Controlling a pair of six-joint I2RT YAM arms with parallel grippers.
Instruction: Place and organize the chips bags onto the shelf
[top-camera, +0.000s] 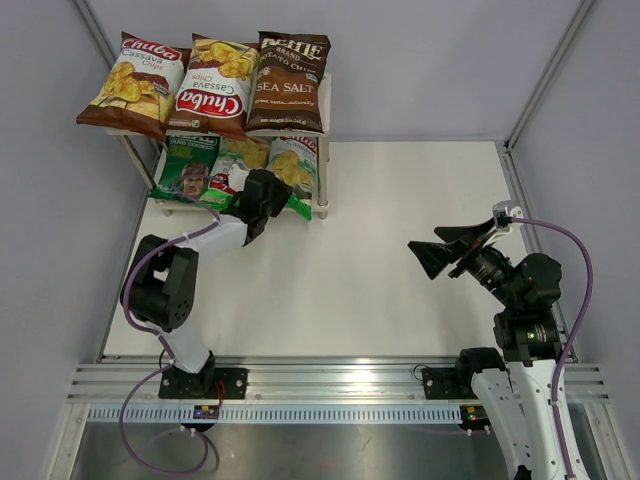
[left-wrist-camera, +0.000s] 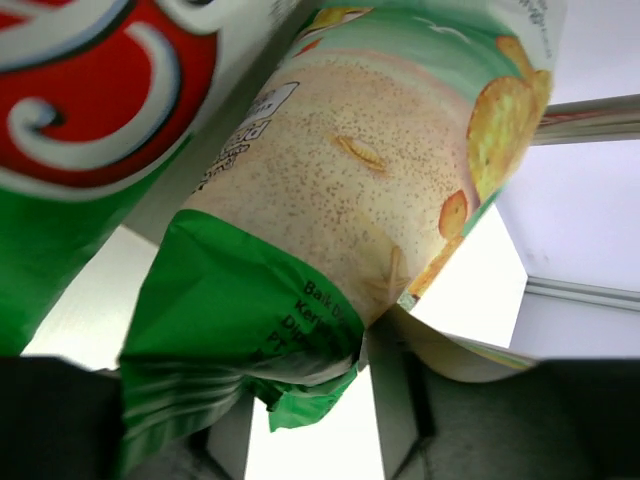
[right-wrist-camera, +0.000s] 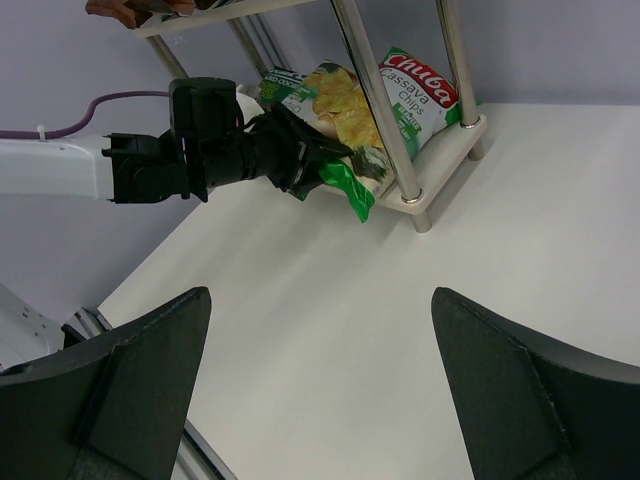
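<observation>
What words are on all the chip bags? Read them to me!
"Chuba Cassava Chips": left brown bag.
"Chuba Cassava": middle brown bag, upside down.
"SEA SALT": dark brown bag.
"Chuba Cassava Chips": right green bag.
Face bag lettering, middle green bag small print: too blurred.

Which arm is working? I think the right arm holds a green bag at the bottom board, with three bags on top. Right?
Wrong arm. The top view shows the left gripper holding the green bag at the bottom board; the right gripper hangs open, apart. Three bags are on top.
</observation>
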